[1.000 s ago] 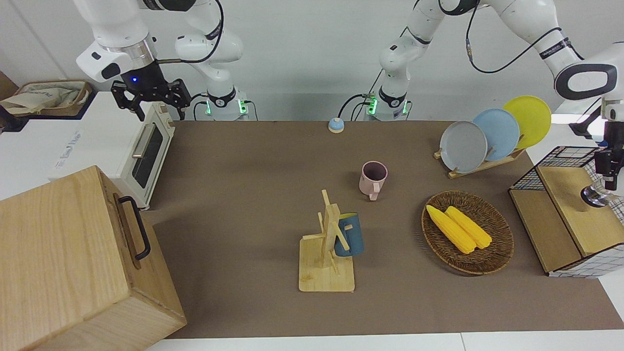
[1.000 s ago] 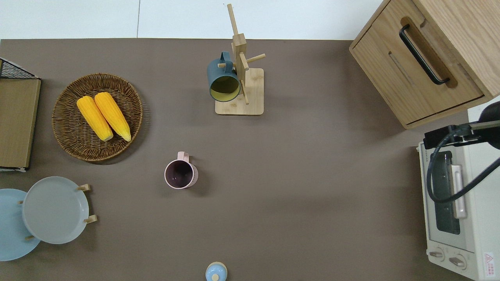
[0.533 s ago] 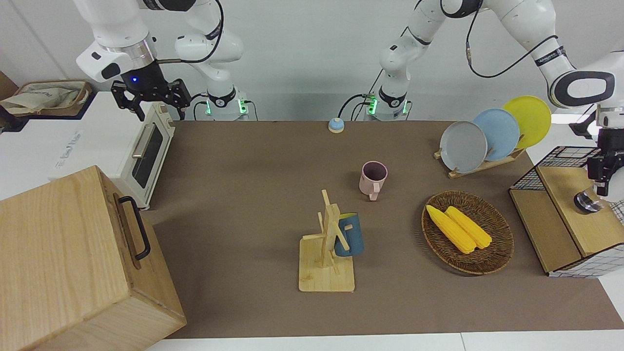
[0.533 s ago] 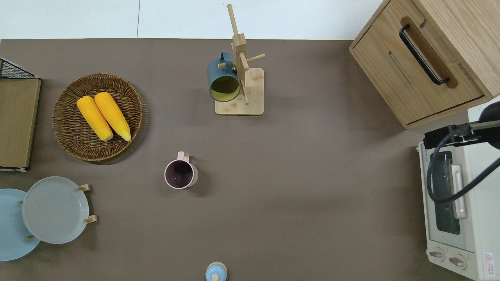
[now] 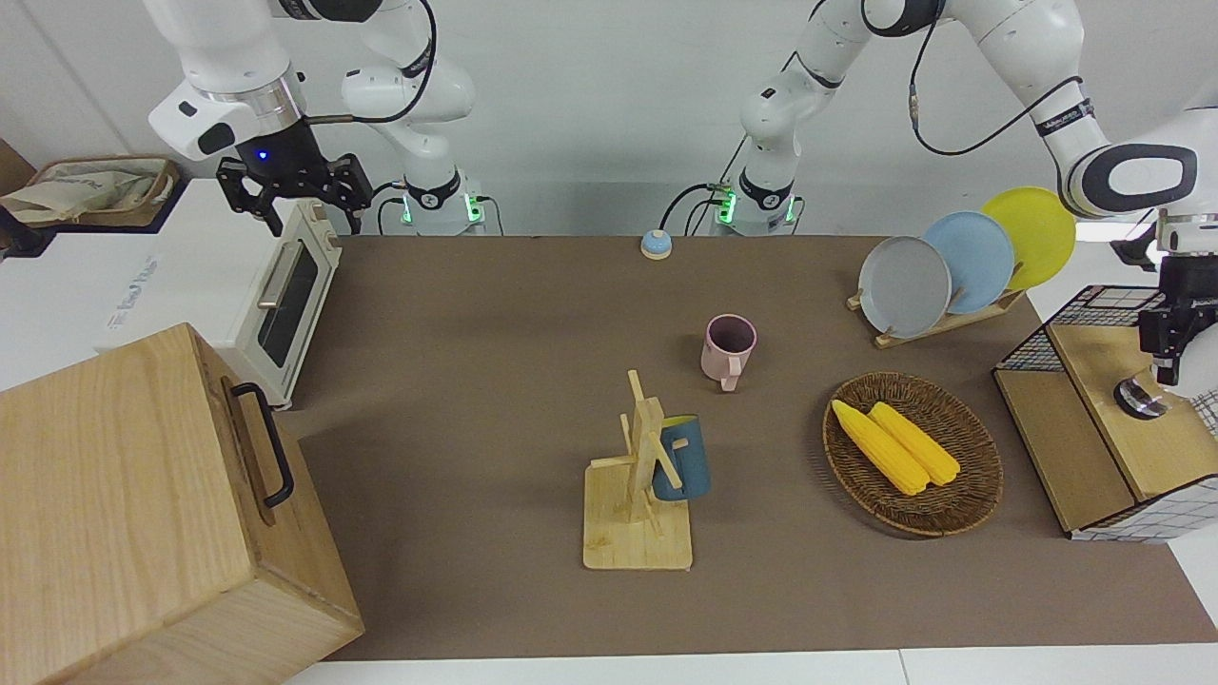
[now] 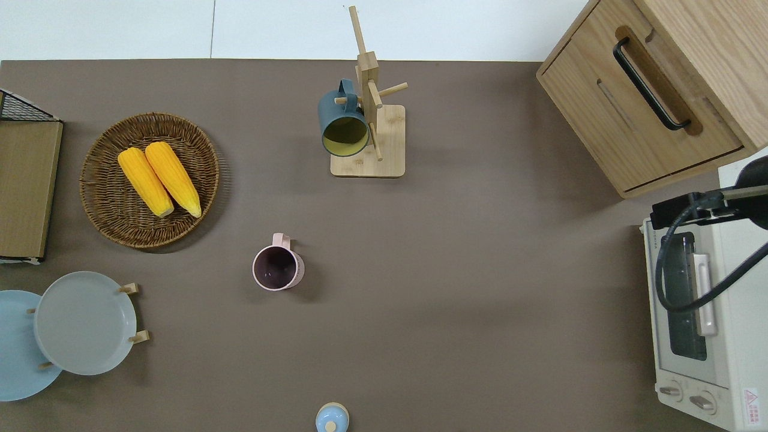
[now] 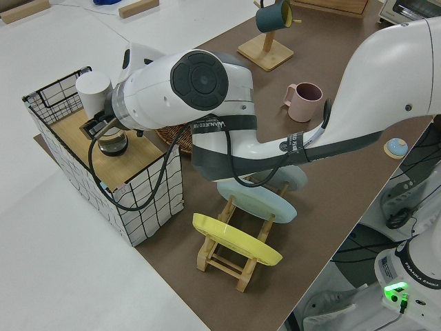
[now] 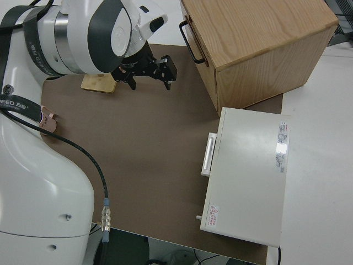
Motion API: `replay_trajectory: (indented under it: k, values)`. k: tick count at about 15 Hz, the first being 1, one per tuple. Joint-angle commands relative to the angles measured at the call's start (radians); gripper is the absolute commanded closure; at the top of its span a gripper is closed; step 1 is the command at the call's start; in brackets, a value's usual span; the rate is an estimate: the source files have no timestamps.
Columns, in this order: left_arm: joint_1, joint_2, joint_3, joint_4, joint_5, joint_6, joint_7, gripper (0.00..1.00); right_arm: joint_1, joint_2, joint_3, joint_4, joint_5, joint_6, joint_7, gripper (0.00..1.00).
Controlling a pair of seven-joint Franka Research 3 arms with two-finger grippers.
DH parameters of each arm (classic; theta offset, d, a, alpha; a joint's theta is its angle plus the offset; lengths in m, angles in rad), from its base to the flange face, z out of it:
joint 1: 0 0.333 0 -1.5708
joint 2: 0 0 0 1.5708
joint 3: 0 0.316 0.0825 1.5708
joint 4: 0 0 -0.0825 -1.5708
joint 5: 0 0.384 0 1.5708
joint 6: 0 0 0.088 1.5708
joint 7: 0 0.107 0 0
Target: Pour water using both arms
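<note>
My left gripper [image 5: 1163, 360] hangs over the wooden shelf [image 5: 1094, 376] inside a wire basket at the left arm's end of the table. Just under it a shiny glass vessel [image 5: 1139, 398] rests on or just above the shelf. From the side the left gripper [image 7: 93, 128] is right against the vessel [image 7: 112, 143], and I cannot tell whether it grips it. No water shows in any view. A pink mug [image 5: 729, 348] stands upright mid-table. A dark blue mug [image 5: 683, 461] hangs on a wooden rack [image 5: 636, 533]. My right gripper [image 5: 293, 195] is parked, open and empty.
A wicker basket [image 5: 985, 485] with two corn cobs lies beside the wire basket. Plates [image 5: 904, 285] lean in a rack nearer to the robots. A toaster oven [image 5: 285, 295] and a wooden cabinet [image 5: 143, 514] fill the right arm's end. A small bell [image 5: 656, 244] sits by the arm bases.
The left gripper has come down a little over the shelf, and the glass vessel beneath it appears shifted the same way. The right arm has not moved.
</note>
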Motion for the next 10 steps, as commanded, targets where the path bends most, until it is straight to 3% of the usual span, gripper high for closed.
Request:
replay_trajectory:
  k: [1, 2, 7, 10]
  values:
    - [0.015, 0.004, -0.008, -0.030, -0.019, 0.038, 0.045, 0.08, -0.002, -0.007, -0.002, 0.000, 0.000, 0.000, -0.020, 0.011]
    - [0.015, 0.004, -0.008, -0.030, -0.019, 0.036, 0.045, 0.00, 0.000, -0.007, -0.002, 0.000, 0.000, -0.001, -0.020, 0.011]
    - [0.015, -0.007, -0.005, -0.019, -0.015, 0.033, 0.022, 0.00, 0.000, -0.007, -0.002, 0.000, 0.000, -0.001, -0.020, 0.011]
    - [0.009, -0.025, -0.003, -0.018, 0.020, 0.021, -0.080, 0.00, 0.000, -0.007, -0.002, 0.000, 0.000, -0.001, -0.020, 0.011]
